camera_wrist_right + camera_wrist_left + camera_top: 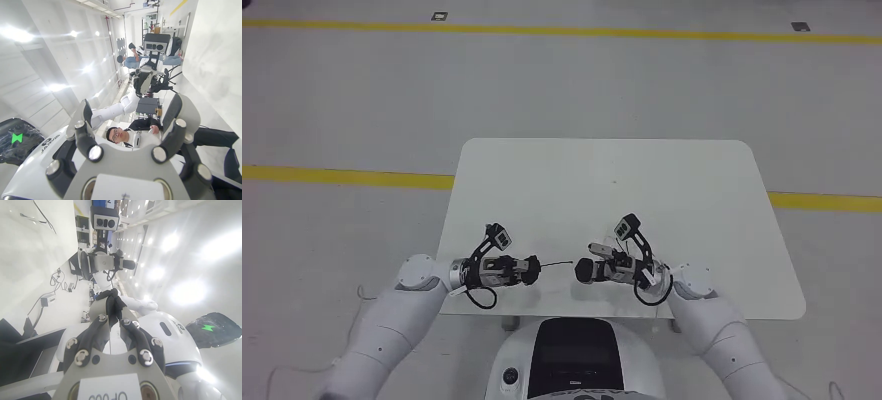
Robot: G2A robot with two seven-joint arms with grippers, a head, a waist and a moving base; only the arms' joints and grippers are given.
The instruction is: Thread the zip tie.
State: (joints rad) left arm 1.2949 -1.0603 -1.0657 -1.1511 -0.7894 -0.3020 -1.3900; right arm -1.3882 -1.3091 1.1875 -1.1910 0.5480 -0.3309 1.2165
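Left gripper (533,268) sits lower left of centre in the top view, pinched tight on the zip tie (556,265). In the left wrist view its tips meet under a black cloth wrap (114,306). The tie is a thin dark strand poking out of that grip toward frame centre. Its free end is in the air just short of the right gripper (584,270), not touching it as far as I can tell. Right gripper, lower centre-right of the top view, stands wide apart with nothing between its fingers in the right wrist view. Both hang over the white table (642,190). Risks, my read: the strand is thin and probably floppy, so the free end can droop or bend aside and miss the gap, or get nipped off-axis and kink. The cloth padding may let it slide or twist in the left pinch. Can't tell which end is the head or where the slot is, too small, so alignment for threading is unsure. A drop here likely lands on the table.
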